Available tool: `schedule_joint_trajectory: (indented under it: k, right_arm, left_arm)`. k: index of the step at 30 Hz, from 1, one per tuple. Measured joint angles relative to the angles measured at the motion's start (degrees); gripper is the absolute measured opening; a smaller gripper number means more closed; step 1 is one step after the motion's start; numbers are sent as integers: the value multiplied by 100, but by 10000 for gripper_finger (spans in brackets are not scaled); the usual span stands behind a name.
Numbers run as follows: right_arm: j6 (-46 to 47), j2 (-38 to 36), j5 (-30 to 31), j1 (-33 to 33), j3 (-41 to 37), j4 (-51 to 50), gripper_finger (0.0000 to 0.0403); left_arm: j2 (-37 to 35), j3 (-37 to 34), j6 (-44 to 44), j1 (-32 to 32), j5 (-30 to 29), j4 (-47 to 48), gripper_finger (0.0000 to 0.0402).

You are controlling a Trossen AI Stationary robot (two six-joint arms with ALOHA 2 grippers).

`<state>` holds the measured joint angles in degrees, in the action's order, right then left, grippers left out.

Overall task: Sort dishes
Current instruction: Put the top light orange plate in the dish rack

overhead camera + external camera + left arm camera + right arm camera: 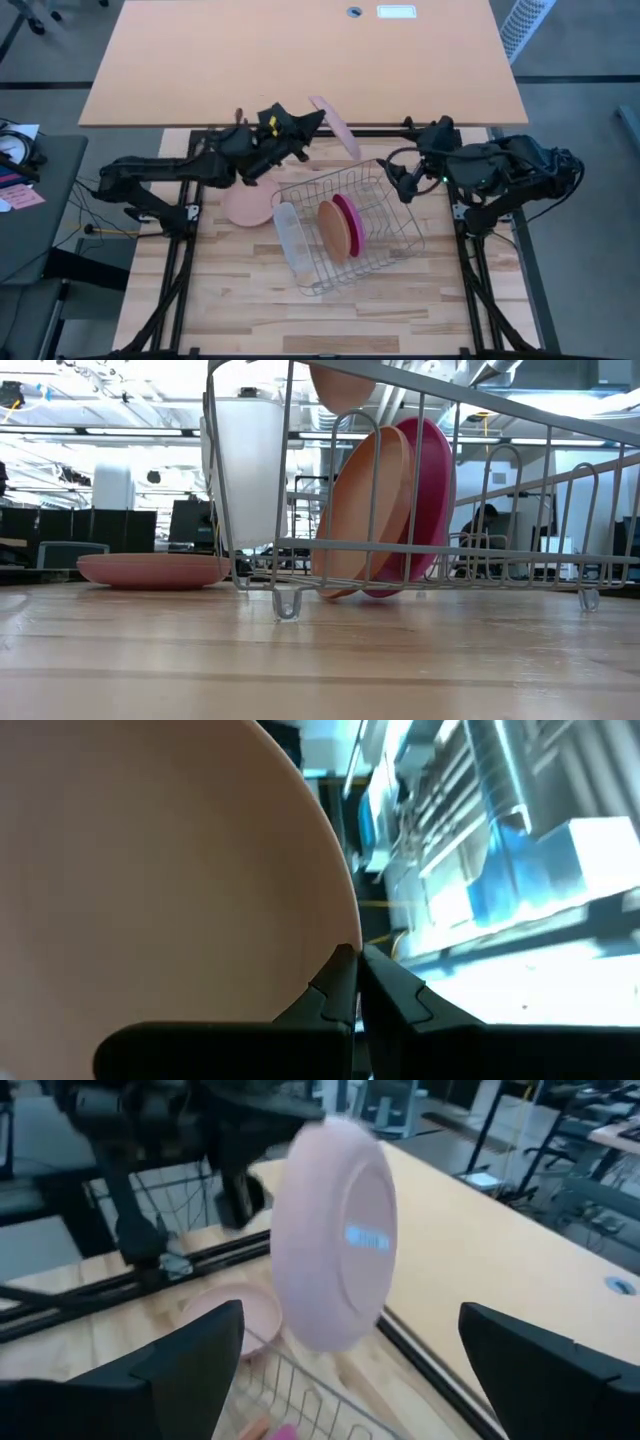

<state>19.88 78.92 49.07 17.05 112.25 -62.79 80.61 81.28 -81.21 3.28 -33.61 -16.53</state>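
My left gripper (312,128) is shut on a pale pink plate (336,126) held on edge in the air just beyond the middle of the rack's far edge; the right wrist view shows its underside (335,1230). My right gripper (365,1370) stands open above the rack's far right side, facing that plate and touching nothing. In the silver wire rack (400,240) an orange-tan plate (333,231) and a magenta plate (348,221) stand on edge, side by side. Another pale pink plate (247,207) lies flat on the table left of the rack. My left gripper pinches the pale pink plate's rim (340,935) between its two fingers (400,990), one on each face. The fingers come from the table's left, about level. The plate stands on edge, slightly tilted, lifted clear of rack and table.
A translucent white tray (287,238) stands upright at the rack's left end. Beyond the work table lies a large tan tabletop (300,60). Bare wood shows at the near side (330,320) in front of the rack.
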Motion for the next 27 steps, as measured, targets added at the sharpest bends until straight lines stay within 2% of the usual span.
schedule_joint_trajectory:
  k: [7,12,27]
  right_arm:
    - [174,201,-567,-344,-2,178,372]
    - [-473,459,-562,-328,-2,199,372]
    - [-540,922,-244,-787,-2,139,363]
  left_arm:
    - [601,0,-207,-233,-598,-1063,0]
    - [860,-2,-171,-338,-825,-1666,0]
    - [865,-1,-250,-568,-969,-1711,0]
